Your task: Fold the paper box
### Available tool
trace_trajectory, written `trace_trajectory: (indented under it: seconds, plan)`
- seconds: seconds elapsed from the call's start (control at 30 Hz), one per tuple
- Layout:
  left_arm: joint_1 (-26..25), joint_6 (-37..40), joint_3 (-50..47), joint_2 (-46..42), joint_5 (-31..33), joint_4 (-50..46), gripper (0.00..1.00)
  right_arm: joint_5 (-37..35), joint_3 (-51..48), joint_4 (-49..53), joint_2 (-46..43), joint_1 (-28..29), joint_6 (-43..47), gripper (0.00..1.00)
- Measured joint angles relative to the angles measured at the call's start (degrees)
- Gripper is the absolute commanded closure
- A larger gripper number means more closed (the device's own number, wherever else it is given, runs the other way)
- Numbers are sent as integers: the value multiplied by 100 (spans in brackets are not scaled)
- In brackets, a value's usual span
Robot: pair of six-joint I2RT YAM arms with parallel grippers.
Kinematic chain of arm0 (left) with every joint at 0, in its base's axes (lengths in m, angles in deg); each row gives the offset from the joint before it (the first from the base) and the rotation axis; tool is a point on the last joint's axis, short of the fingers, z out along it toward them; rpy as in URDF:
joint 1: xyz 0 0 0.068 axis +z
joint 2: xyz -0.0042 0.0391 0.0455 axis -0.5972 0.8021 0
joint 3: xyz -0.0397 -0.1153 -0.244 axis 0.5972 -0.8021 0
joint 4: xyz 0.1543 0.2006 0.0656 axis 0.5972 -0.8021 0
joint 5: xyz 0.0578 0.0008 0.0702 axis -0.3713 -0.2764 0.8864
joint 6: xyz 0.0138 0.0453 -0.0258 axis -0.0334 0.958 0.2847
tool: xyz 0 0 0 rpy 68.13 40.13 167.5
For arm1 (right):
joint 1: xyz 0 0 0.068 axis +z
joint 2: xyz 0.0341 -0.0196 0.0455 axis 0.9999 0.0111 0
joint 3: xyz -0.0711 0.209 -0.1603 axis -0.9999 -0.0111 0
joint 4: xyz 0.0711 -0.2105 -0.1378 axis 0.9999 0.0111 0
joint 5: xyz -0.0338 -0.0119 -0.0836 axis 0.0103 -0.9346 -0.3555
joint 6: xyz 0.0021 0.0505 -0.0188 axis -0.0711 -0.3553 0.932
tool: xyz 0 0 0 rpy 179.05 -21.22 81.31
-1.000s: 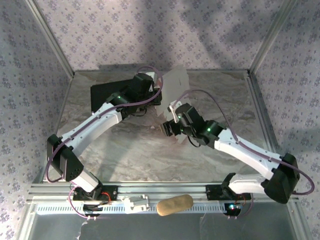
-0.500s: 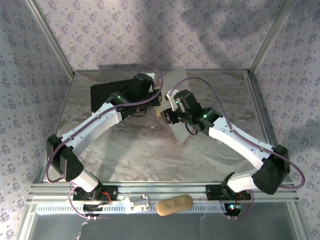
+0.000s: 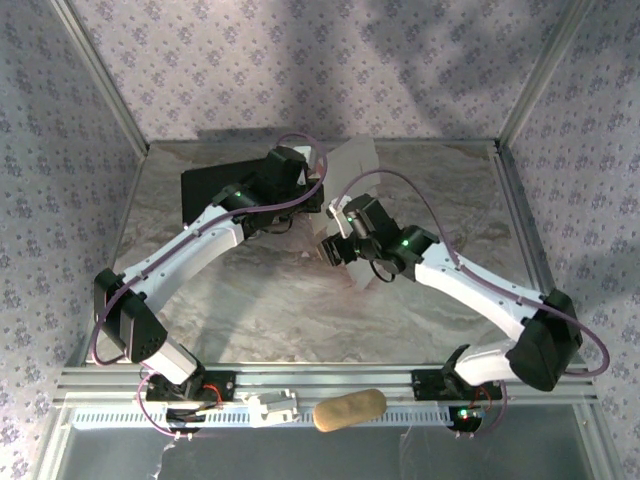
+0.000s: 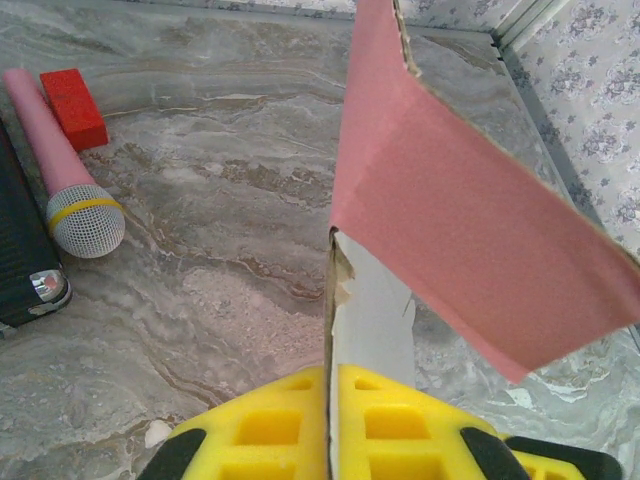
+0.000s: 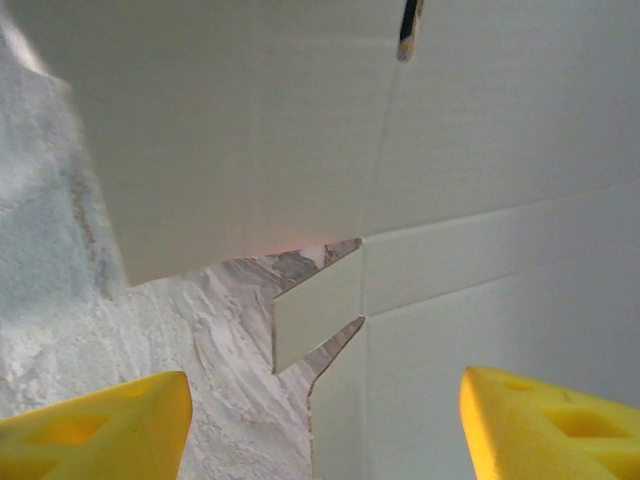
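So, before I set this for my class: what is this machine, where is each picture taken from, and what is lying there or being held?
The machine is a pair of robot arms, a left arm and a right arm, bolted to the near edge of a table. The wide picture looks down from above and behind them. The other two pictures come from small cameras on the wrists, so each shows its own yellow claw.

The left claw is shut on the edge of the paper box. This is a pink card sheet with flaps, paler inside, and it is held upright. The right claw is open and faces the sheet's pale side.

On the table lie a black box, a pink microphone and a red block.
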Motion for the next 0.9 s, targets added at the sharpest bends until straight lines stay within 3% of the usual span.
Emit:
trace_trajectory:
  seconds: [0.17,0.53,0.67,0.9]
  plan:
    - [-7,2,0,0,-24,0,100,-120,295,57,374,-127,-24,47]
    - [-33,98,0,0,-39,2,100,999,345,125,372,-841,-17,57]
    - [-44,111,24,0,-57,-2,100,1298,345,133,372,-981,-17,57]
    - [-66,153,81,0,-57,-2,100,1578,337,131,372,-1113,-39,66]
